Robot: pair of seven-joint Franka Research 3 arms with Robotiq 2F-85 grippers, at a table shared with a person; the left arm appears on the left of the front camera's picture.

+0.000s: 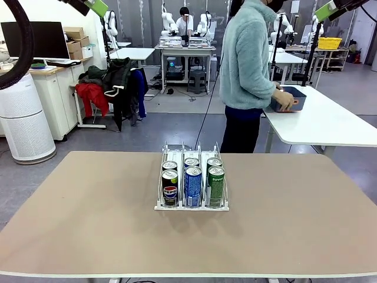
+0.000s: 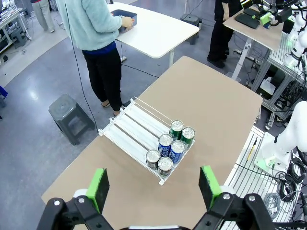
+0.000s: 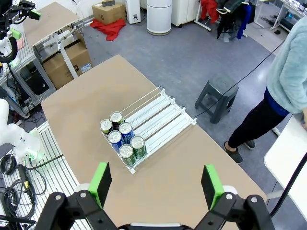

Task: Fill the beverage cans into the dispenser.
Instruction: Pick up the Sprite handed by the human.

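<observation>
From the front, the dispenser sits at the middle of the tan table. Six beverage cans are crowded at its 6 o'clock end: two black Pepsi cans in the left lane, two blue cans in the middle and two green cans on the right. They probably bunch there because the lanes feed toward a front stop, which leaves the 12 o'clock end free for loading. At 1 o'clock the person is turned away to a white table with a hand on a dark blue bin, likely fetching more cans, though what the bin holds is hidden. In the left wrist view, the left gripper hangs high over the table with its green pads spread wide and nothing between them. This looks like a parked pose that keeps it clear of the rack. Here the cans fill the rack's 4 o'clock end and bare lanes run toward 10 o'clock, where the person stands beside a grey stool. In the right wrist view, the right gripper is likewise raised, spread and empty. The cans lie at the rack's 8 o'clock end and the open lanes point to 2 o'clock. Each lane has room behind its two cans, so the filling seems only partly done.
</observation>
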